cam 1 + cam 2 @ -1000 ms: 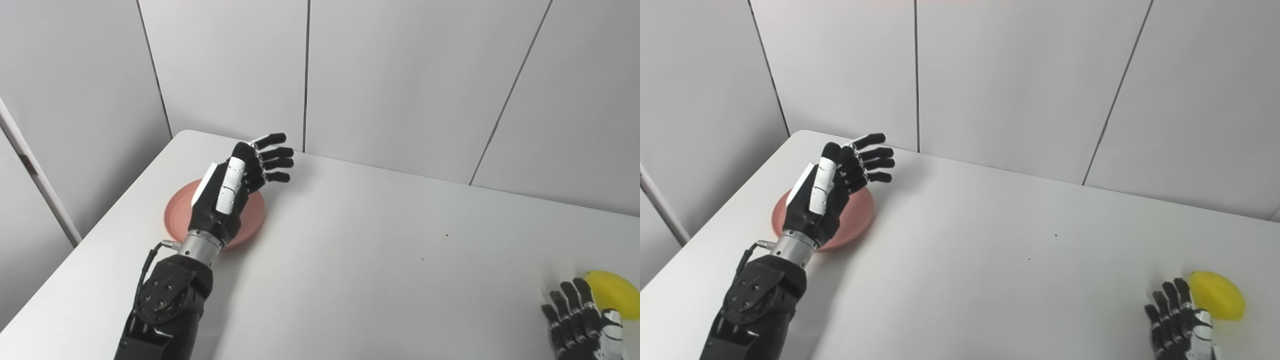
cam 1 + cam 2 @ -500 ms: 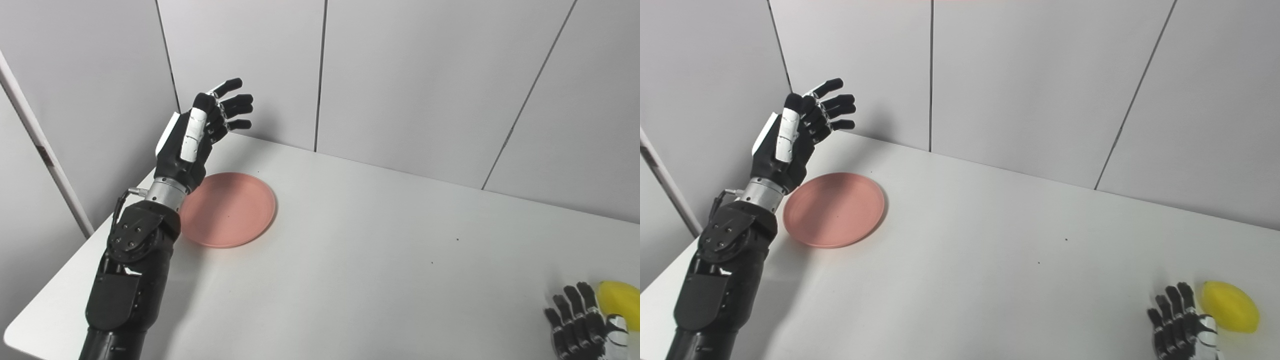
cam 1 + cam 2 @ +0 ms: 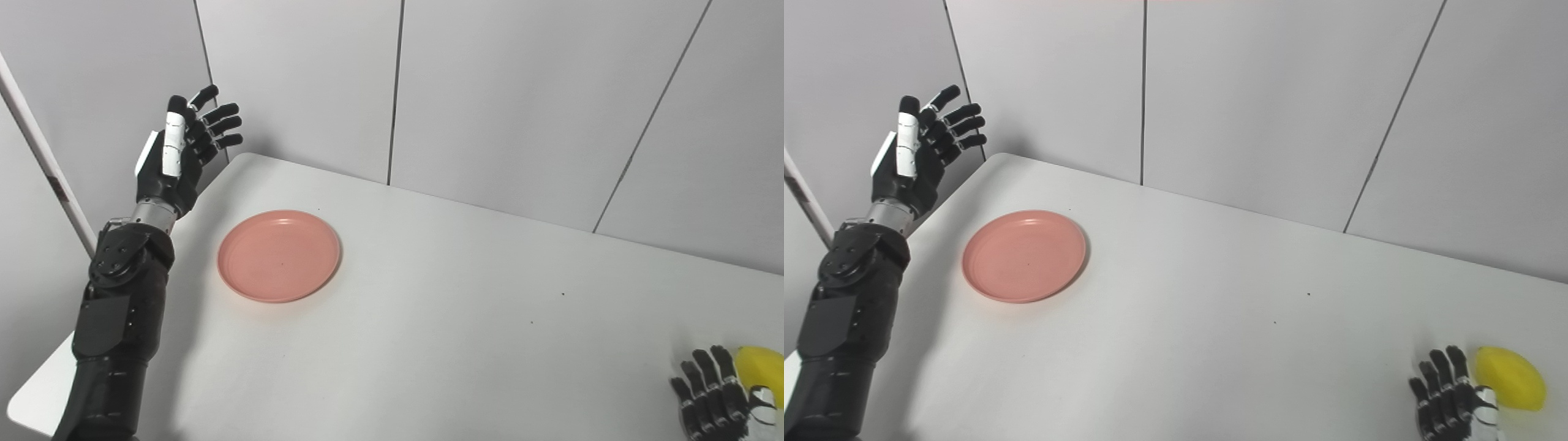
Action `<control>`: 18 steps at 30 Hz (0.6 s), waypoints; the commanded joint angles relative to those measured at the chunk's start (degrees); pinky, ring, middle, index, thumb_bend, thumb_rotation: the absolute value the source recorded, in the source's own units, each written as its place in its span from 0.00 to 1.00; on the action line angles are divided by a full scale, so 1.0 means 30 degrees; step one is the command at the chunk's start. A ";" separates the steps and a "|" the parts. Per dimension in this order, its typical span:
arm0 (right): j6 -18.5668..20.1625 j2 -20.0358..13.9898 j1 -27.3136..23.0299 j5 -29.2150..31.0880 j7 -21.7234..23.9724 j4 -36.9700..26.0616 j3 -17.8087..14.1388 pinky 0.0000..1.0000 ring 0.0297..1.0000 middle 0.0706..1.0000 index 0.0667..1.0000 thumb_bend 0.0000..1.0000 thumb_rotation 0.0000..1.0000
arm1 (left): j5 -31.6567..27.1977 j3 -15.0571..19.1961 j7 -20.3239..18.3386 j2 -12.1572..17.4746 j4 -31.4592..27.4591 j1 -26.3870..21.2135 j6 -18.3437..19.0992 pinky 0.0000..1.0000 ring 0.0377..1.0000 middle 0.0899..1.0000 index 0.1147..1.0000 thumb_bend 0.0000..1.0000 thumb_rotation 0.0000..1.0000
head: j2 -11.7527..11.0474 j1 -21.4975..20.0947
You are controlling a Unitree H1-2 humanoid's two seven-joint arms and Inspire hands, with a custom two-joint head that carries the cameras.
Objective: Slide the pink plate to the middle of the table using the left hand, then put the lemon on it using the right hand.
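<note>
- Table (image 3: 465, 318): white top, set against grey panelled walls (image 3: 490, 92); a few small dark specks showed on the surface right of centre.
- Pink plate (image 3: 279, 255): round, shallow, lying flat on the left part of the table, well short of the middle; nothing lay on it and nothing touched it.
- Left hand (image 3: 174, 153): raised in the air beyond the table's left edge, up and to the left of the pink plate and apart from it; fingers spread and lightly curled, thumb upright, holding nothing.
- Left arm (image 3: 116, 318): black, rising from the bottom left corner alongside the table's left edge.
- Lemon (image 3: 1510, 378): yellow, resting on the table near the bottom right corner, far from the pink plate.
- Right hand (image 3: 1451, 398): low at the bottom right edge, partly cut off by the frame, just to the left of the lemon; fingers extended and apart, not closed on the fruit; contact with the lemon could not be told.
</note>
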 commanded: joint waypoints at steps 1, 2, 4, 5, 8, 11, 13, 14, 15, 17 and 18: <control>0.0048 0.0008 0.0214 -0.0090 -0.0036 0.0191 -0.0067 1.00 1.00 0.97 1.00 0.67 1.00 | -0.0507 0.0239 -0.0588 0.0700 0.0520 -0.1183 -0.1114 0.71 0.77 0.74 0.85 0.95 0.93 | 0.0135 -0.0012; 0.0115 0.0009 0.0222 -0.0116 -0.0082 0.0117 -0.0062 1.00 1.00 0.97 1.00 0.66 1.00 | -0.0574 0.0305 -0.0681 0.0728 0.0945 -0.1256 -0.1317 0.70 0.76 0.74 0.86 0.96 0.94 | 0.0179 -0.0009; 0.0225 -0.0022 0.0232 -0.0113 -0.0104 0.0044 -0.0058 1.00 1.00 0.97 1.00 0.66 1.00 | -0.0541 0.0385 -0.0726 0.0752 0.1602 -0.1342 -0.1642 0.69 0.76 0.74 0.87 0.96 0.94 | 0.0339 -0.0027; 0.0257 -0.0045 0.0235 -0.0096 -0.0091 0.0046 -0.0057 1.00 1.00 0.98 1.00 0.67 1.00 | -0.0498 0.0402 -0.0713 0.0753 0.1873 -0.1368 -0.1785 0.69 0.75 0.74 0.88 0.97 0.94 | 0.0339 -0.0027; 0.0450 -0.0059 0.0291 -0.0130 -0.0178 -0.0201 -0.0023 1.00 1.00 0.98 1.00 0.66 1.00 | -0.0475 0.0430 -0.0891 0.0756 0.3126 -0.1490 -0.2479 0.68 0.74 0.74 0.88 0.98 0.92 | 0.0578 -0.0072; 0.0431 -0.0082 0.0325 -0.0087 -0.0136 -0.0291 0.0013 1.00 1.00 0.99 1.00 0.64 1.00 | -0.0537 0.0478 -0.0951 0.0653 0.4098 -0.1555 -0.3044 0.68 0.74 0.72 0.86 0.98 0.90 | 0.0660 -0.0094; 0.0489 -0.0048 0.0365 -0.0034 -0.0195 -0.0432 0.0008 1.00 1.00 0.98 1.00 0.64 1.00 | -0.0573 0.0482 -0.0920 0.0559 0.4538 -0.1528 -0.3242 0.66 0.74 0.72 0.86 0.99 0.90 | 0.0805 -0.0149; 0.0525 -0.0054 0.0395 -0.0035 -0.0204 -0.0556 0.0030 1.00 1.00 0.98 1.00 0.63 1.00 | -0.0510 0.0435 -0.0890 0.0521 0.4764 -0.1484 -0.3354 0.66 0.74 0.72 0.85 0.99 0.90 | 0.0903 -0.0191; 0.0544 -0.0063 0.0416 -0.0036 -0.0205 -0.0638 0.0049 1.00 1.00 0.98 1.00 0.62 1.00 | -0.0463 0.0399 -0.0868 0.0498 0.4921 -0.1456 -0.3438 0.64 0.73 0.71 0.86 0.99 0.90 | 0.0903 -0.0191; 0.0791 -0.0032 0.0455 -0.0041 -0.0370 -0.0898 0.0075 1.00 1.00 0.98 1.00 0.61 1.00 | -0.0366 0.0355 -0.0789 0.0418 0.5313 -0.1418 -0.3664 0.64 0.72 0.70 0.87 1.00 0.90 | 0.0983 -0.0197; 0.0938 -0.0010 0.0474 -0.0087 -0.0502 -0.1041 0.0091 1.00 1.00 0.98 1.00 0.61 1.00 | -0.0367 0.0367 -0.0693 0.0343 0.5521 -0.1406 -0.3719 0.65 0.72 0.70 0.87 0.98 0.90 | 0.0983 -0.0197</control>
